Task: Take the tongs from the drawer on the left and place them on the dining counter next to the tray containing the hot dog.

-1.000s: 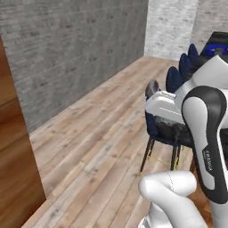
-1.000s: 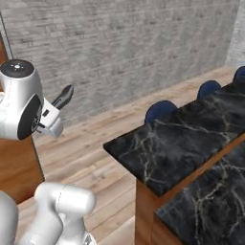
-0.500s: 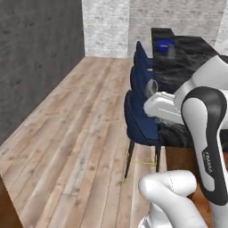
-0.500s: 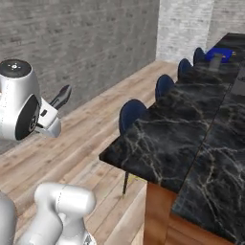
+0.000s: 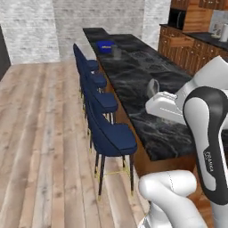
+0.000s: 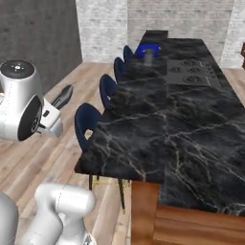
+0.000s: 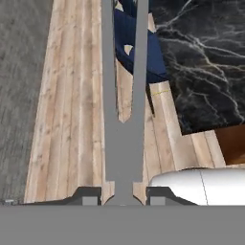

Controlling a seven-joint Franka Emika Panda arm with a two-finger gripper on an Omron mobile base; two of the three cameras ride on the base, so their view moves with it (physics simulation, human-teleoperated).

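Observation:
My gripper [image 7: 124, 197] is shut on the tongs [image 7: 124, 86], whose two slim grey arms run straight up the hand view over the wood floor and a blue stool. In the right base view the hand holds them at the left [image 6: 62, 97], out over the floor beside the dining counter [image 6: 158, 139]. The left base view shows the tongs [image 5: 153, 86] sticking up from the hand above the counter's near end [image 5: 147, 111]. The blue tray [image 5: 105, 45] [image 6: 148, 49] sits at the counter's far end; what it holds is too small to tell. A wood drawer [image 5: 180, 41] stands pulled out at the back right.
A row of blue stools [image 5: 109, 133] [image 6: 88, 122] lines the counter's left side. A grey cup [image 5: 116, 52] [image 6: 149, 57] stands by the tray. The cooktop [image 6: 190, 72] is set into the slab. Wood floor [image 5: 40, 133] lies open to the left.
The whole picture has swung round as the base turned: the brick wall has slid away and the long counter with the tray now lies ahead. The gripper still holds the tongs.

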